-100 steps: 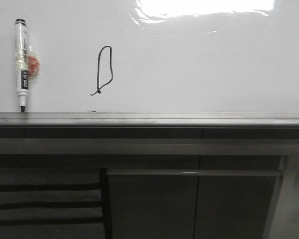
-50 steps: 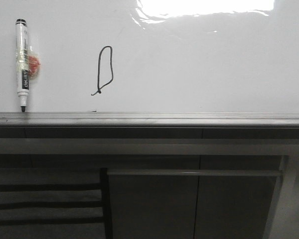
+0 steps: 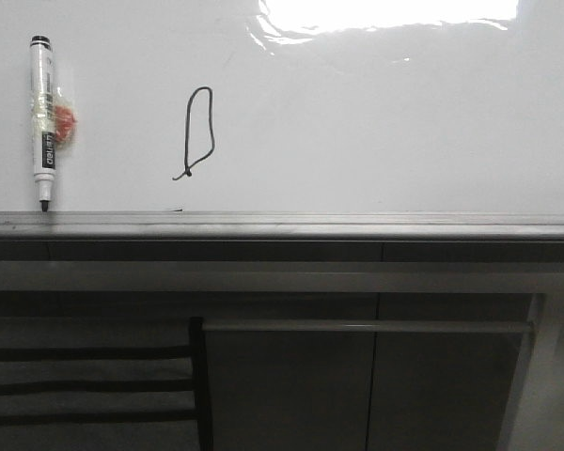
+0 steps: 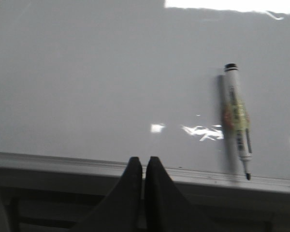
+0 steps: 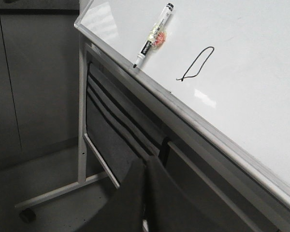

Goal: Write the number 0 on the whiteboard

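The number 0 (image 3: 198, 132) is already drawn on the whiteboard (image 3: 404, 122), a thin loop near the marker (image 3: 43, 122), so the writing looks done. The left gripper (image 4: 144, 164) and right gripper (image 5: 146, 166) have their fingers pressed together, holding nothing. Neither arm shows from the front.

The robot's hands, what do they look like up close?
Each wrist camera shows only two fingers. The left hand has two dark, smooth fingers, wide at the base and curving to rounded tips, like a beak. The right hand looks the same: dark, plain, tapering fingers. No cables, markings or arm parts are visible.
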